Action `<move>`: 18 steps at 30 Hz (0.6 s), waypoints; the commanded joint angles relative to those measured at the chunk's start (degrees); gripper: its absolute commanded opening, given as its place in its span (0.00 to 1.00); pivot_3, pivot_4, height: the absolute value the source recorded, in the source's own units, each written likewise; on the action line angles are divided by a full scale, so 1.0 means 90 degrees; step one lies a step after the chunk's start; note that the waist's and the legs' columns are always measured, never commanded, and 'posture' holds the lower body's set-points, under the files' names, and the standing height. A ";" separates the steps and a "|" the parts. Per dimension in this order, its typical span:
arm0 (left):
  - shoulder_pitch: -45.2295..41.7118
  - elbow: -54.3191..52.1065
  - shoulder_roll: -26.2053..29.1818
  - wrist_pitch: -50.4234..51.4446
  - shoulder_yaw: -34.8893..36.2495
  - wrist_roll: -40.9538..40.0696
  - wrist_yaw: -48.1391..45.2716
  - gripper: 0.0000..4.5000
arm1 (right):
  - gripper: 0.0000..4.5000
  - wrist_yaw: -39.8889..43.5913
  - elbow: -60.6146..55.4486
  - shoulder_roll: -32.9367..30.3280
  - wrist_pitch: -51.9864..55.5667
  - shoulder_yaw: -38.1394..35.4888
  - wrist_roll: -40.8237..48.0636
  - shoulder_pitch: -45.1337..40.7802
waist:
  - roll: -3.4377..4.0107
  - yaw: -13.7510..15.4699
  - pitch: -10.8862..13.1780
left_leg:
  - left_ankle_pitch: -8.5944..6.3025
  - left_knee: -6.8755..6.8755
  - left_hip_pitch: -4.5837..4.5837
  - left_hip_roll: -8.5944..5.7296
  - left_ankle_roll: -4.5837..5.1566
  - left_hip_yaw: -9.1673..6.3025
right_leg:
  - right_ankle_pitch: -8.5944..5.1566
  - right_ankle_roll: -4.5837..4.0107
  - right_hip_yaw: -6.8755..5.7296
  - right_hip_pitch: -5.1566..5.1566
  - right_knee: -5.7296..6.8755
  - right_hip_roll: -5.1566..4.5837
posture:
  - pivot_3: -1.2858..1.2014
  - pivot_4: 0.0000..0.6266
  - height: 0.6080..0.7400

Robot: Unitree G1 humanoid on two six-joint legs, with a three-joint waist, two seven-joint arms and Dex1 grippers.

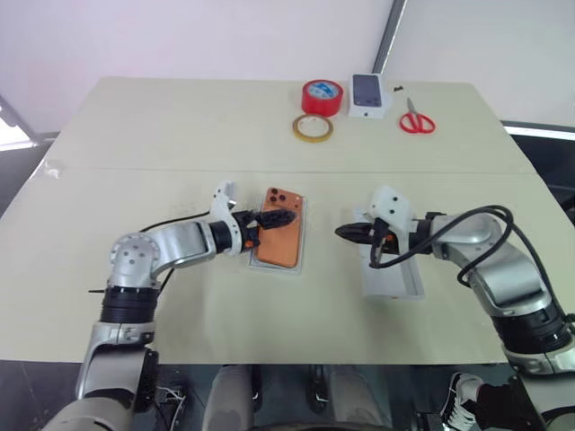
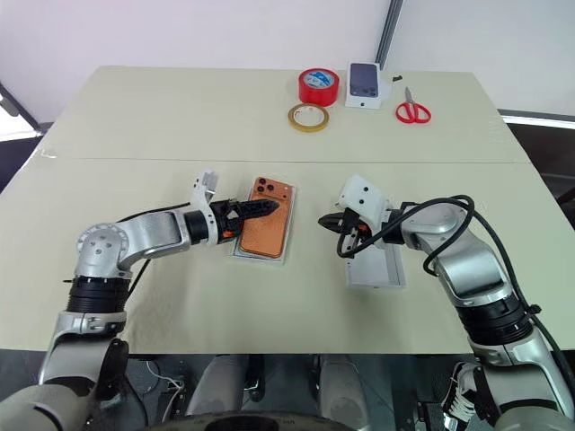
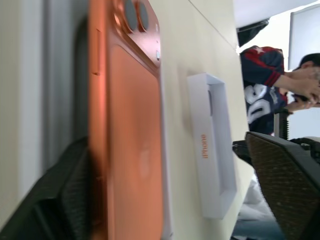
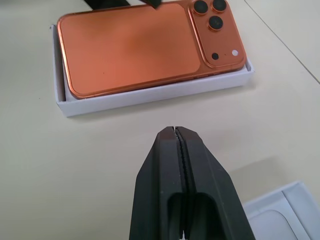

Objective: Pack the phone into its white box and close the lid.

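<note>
Our left gripper point(image 2: 254, 209) stands with fingers spread over the phone point(image 4: 150, 45), gripping nothing; we judge the phone released. The phone lies camera side up in the white box point(image 4: 150, 97), not fully seated: one long edge rides above the wall. Our right gripper point(image 4: 176, 137) is pressed closed and empty, between the box and the lid point(image 3: 212, 150). The lid rests inside up beside it, ready for closing.
</note>
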 commanded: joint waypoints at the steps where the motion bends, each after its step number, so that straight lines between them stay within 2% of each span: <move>1: 0.0001 -0.0514 0.0331 0.0138 0.0214 -0.0352 0.0029 0.99 | 0.00 -0.0004 -0.0055 -0.0059 -0.0129 -0.0183 0.0076 -0.0044 | 0.0000 0.0015 0.0000 | 0.0000 0.0000 0.0000 0.0001 0.0000 0.0000 | 0.0000 0.0000 0.0000 0.0000 0.0000 0.0000 | 0.52 0.24 1.00; 6: 0.0076 -0.0977 0.0909 0.0256 0.0212 -0.0506 -0.0035 0.99 | 0.00 0.0011 0.0052 -0.0062 -0.0181 -0.0149 0.0040 -0.0139 | 0.0000 0.0047 0.0000 | -0.0001 0.0002 -0.0002 0.0003 0.0001 0.0000 | -0.0001 0.0000 0.0000 0.0002 -0.0002 -0.0012 | 0.52 0.24 1.00; 8: 0.0094 -0.1212 0.1235 0.0320 0.0187 -0.0179 -0.0190 0.99 | 0.00 -0.0007 0.0076 -0.0032 -0.0176 -0.0059 -0.0015 -0.0254 | 0.0001 0.0042 0.0001 | -0.0003 0.0006 -0.0004 0.0003 0.0003 0.0001 | -0.0001 0.0000 0.0001 0.0002 -0.0002 -0.0013 | 0.52 0.24 1.00; 10: 0.0118 -0.1485 0.1637 0.0189 0.0124 0.0717 -0.0512 0.99 | 0.00 -0.0120 0.0109 0.0015 -0.0036 0.0156 -0.0194 -0.0469 | 0.0002 0.0024 0.0003 | -0.0003 0.0007 -0.0004 0.0003 0.0003 0.0001 | -0.0001 -0.0001 0.0001 0.0000 -0.0002 -0.0011 | 0.52 0.24 1.00; 13: 0.0201 -0.1780 0.2138 -0.0227 -0.0097 0.2196 -0.1145 0.82 | 0.00 -0.0396 0.0278 0.0127 0.0146 0.0556 -0.0609 -0.0793 | 0.0003 0.0011 0.0003 | -0.0012 0.0007 -0.0002 0.0003 -0.0011 0.0004 | -0.0001 -0.0002 0.0000 -0.0002 -0.0001 -0.0007 | 0.52 0.24 1.00; 14: 0.0247 -0.1806 0.2276 -0.0288 -0.0206 0.2591 -0.1370 0.73 | 0.00 -0.0508 0.0351 0.0191 0.0260 0.0660 -0.0717 -0.0901 | 0.0004 0.0010 0.0003 | -0.0013 0.0006 -0.0003 0.0003 -0.0015 0.0004 | -0.0001 -0.0003 0.0000 -0.0006 -0.0001 -0.0007 | 0.52 0.24 1.00; 18: 0.0460 -0.1801 0.2454 -0.0588 -0.0364 0.3583 -0.2213 0.27 | 0.00 -0.0590 0.0485 0.0272 0.0326 0.0982 -0.1006 -0.1152 | 0.0005 0.0045 0.0004 | -0.0015 -0.0012 -0.0008 0.0005 -0.0019 0.0007 | -0.0001 -0.0003 0.0001 -0.0013 -0.0010 -0.0018 | 0.52 0.24 1.00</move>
